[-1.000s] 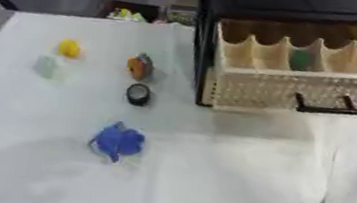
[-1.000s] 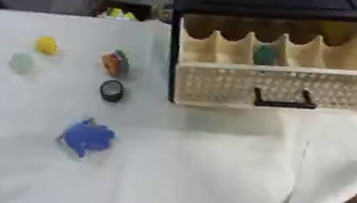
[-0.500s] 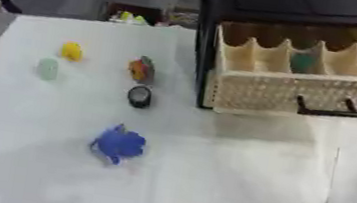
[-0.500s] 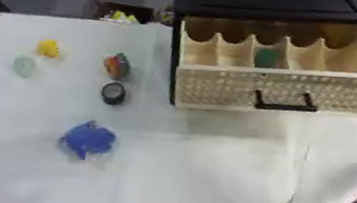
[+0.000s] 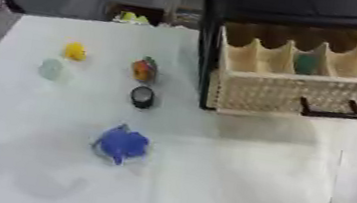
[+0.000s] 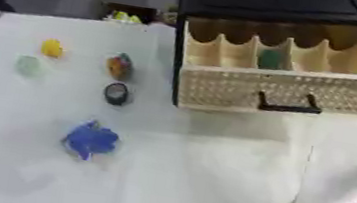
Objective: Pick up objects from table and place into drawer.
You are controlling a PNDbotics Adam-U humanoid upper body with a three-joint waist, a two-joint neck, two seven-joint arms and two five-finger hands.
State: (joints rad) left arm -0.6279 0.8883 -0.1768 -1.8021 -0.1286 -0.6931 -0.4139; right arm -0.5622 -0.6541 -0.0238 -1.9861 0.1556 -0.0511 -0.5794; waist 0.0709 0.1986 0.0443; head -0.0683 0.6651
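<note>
Five small things wait on the white-covered surface (image 5: pixel 232 182); the left robot hand just shows at the far left corner of the left eye view, its fingers open.

Left eye view: blue crumpled thing (image 5: pixel 122 143) lies nearest the front edge, left of centre. Beyond it, a dark round thing (image 5: pixel 142 96), then an orange and multicoloured thing (image 5: pixel 144 68), both just beside the drawer's left wall. Yellow thing (image 5: pixel 75 51) and pale green thing (image 5: pixel 52 69) sit toward the left edge. Drawer (image 5: pixel 307 95) stands pulled out of its black cabinet (image 5: pixel 301 11) at the far right corner, divided into compartments; a green thing (image 5: pixel 309 63) already sits in a middle one.

Right eye view: same layout. Dark handle (image 6: pixel 286 105) faces the front edge. Cloth folds and hangs at the right edge.

Judgement: step in hand is choosing and reaching for the next thing. The dark round thing or the orange one looks the shortest carry; best to come from above, lift clear of the wicker front wall, and lower into an open compartment.

Hard to make out: what each small thing is; the compartments' floors behind the front wall.
</note>
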